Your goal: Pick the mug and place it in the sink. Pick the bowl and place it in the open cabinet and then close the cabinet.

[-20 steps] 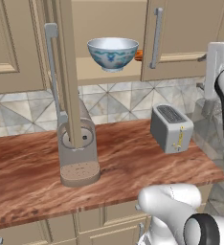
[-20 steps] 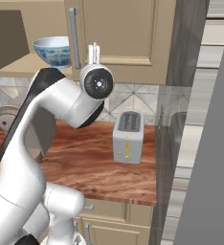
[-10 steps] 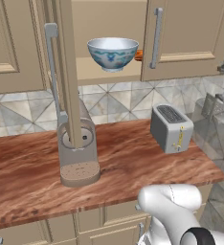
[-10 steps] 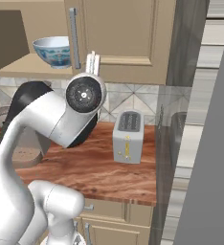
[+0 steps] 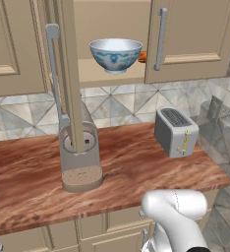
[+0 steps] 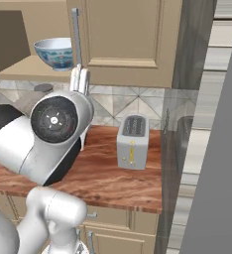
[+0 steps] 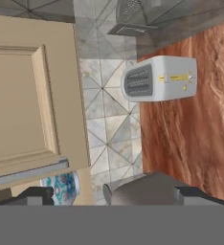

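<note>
The reddish-brown wood-grain surface (image 5: 136, 167) carries a grey coffee machine (image 5: 79, 160) at its left and a silver toaster (image 5: 175, 132) well apart at its right. Above, the open cabinet's shelf (image 5: 95, 75) bears the bowl (image 5: 115, 55)

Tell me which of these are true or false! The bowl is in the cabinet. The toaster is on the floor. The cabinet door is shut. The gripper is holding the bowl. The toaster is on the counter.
1. The bowl sits on the shelf in the cabinet: true.
2. The toaster is on the floor: false, it stands on the counter.
3. The cabinet door is shut: false, it stands open, edge-on to the left base view.
4. The gripper is holding the bowl: false, it is open and holds nothing.
5. The toaster is on the counter: true.
</note>
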{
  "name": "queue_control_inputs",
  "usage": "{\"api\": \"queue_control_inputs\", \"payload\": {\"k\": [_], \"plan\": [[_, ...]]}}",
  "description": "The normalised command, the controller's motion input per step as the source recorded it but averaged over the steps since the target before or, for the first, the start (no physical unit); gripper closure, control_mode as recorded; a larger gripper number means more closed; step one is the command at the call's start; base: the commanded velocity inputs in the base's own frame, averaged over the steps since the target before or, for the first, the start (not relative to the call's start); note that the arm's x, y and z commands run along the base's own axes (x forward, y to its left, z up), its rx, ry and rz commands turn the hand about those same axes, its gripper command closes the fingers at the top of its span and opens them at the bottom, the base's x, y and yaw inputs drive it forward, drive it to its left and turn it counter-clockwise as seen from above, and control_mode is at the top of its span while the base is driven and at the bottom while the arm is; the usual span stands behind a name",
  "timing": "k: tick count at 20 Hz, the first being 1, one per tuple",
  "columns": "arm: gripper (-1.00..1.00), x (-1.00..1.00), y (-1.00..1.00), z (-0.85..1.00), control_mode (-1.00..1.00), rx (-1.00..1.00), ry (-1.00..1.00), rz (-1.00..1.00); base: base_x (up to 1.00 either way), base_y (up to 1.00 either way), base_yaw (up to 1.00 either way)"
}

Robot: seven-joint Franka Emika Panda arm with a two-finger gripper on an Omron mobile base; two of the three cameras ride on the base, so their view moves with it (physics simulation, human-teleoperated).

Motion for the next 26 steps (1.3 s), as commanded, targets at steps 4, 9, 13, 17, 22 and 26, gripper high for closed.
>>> {"api": "queue_control_inputs", "payload": {"k": [4, 9, 13, 17, 22, 26], "plan": [[-1.0, -0.48, 0.52, -0.11, -1.0, 0.0, 0.0, 0.0, 0.0, 0.0, 0.0], [-1.0, -0.09, 0.59, -0.06, -1.0, 0.0, 0.0, 0.0, 0.0, 0.0, 0.0], [-1.0, 0.0, 0.65, 0.0, -1.0, 0.0, 0.0, 0.0, 0.0, 0.0, 0.0], [-1.0, -0.01, 0.59, 0.0, -1.0, 0.0, 0.0, -0.01, 0.0, 0.0, 0.0], [-1.0, -0.34, 0.33, -0.02, -1.0, 0.0, -0.01, 0.0, 0.0, 0.0, 0.0], [-1.0, -0.32, 0.29, -0.13, -1.0, 0.0, -0.01, 0.0, 0.0, 0.0, 0.0]]}}
